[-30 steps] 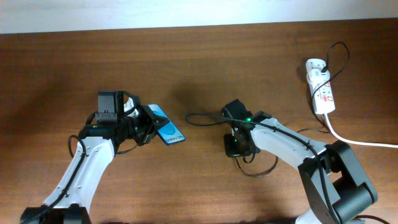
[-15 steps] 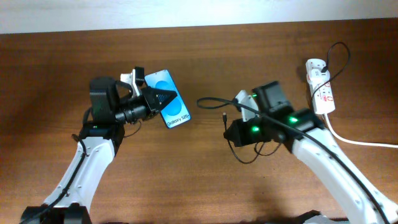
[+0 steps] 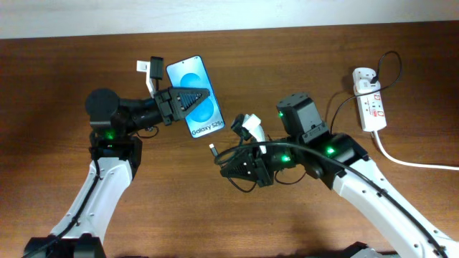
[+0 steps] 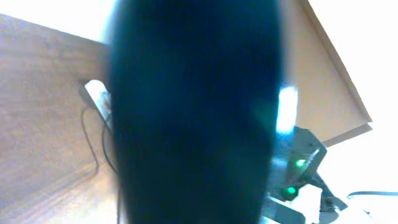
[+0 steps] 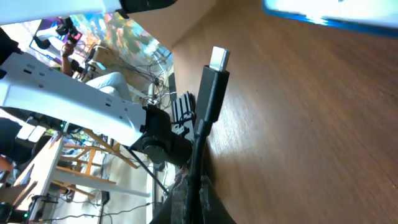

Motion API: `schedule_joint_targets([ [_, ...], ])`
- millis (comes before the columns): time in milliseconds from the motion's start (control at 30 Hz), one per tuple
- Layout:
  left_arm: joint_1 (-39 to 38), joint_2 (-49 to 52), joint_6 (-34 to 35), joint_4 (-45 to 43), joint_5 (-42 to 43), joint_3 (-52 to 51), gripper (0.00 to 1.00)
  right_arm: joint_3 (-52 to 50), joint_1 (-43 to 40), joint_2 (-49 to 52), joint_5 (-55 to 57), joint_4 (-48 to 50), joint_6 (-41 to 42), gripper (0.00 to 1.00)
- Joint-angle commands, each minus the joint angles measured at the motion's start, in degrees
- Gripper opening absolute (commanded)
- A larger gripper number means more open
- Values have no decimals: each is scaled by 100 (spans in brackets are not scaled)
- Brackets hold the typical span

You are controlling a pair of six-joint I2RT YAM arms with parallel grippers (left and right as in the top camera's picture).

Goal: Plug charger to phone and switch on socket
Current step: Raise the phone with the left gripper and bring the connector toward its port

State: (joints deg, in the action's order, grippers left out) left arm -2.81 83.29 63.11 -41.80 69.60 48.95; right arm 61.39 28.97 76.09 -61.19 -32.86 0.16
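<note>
left pincer (image 3: 196,97) clamped on phone (image 3: 192,74), whose dark blur blocks most of the left wrist view; right pincer (image 3: 228,159) closed on charger (image 5: 211,93), grip mostly cut off in the right wrist view.

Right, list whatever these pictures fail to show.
- Left wrist: a dark blurred mass at the lens hides the left claw and the port of the phone.
- Overhead: the socket is too small to read as on or off.
- Right wrist: the phone is a blurred blue strip at the top edge; the bottom edge cuts off the right claw holding the charger.
</note>
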Motion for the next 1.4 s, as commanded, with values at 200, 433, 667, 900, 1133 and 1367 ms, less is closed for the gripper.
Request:
schedule_joint_targets([
  [200,9,-2,1364,-59,216,92,0,66,22,404,-251,337,-125,4],
  [433,9,-2,1364,-59,247,92,0,66,20,404,-271,356,-122,4],
  [667,9,-2,1364,-59,201,92,0,66,15,400,-483,264,-57,4],
  [900,9,-2,1364,-59,199,92,0,68,-433,400,-538,138,223,4],
  [1133,9,-2,1364,-59,-39,92,0,66,-162,400,-778,142,221,4],
  [1367,9,-2,1357,-57,68,90,0,66,-160,400,-693,345,219,4],
])
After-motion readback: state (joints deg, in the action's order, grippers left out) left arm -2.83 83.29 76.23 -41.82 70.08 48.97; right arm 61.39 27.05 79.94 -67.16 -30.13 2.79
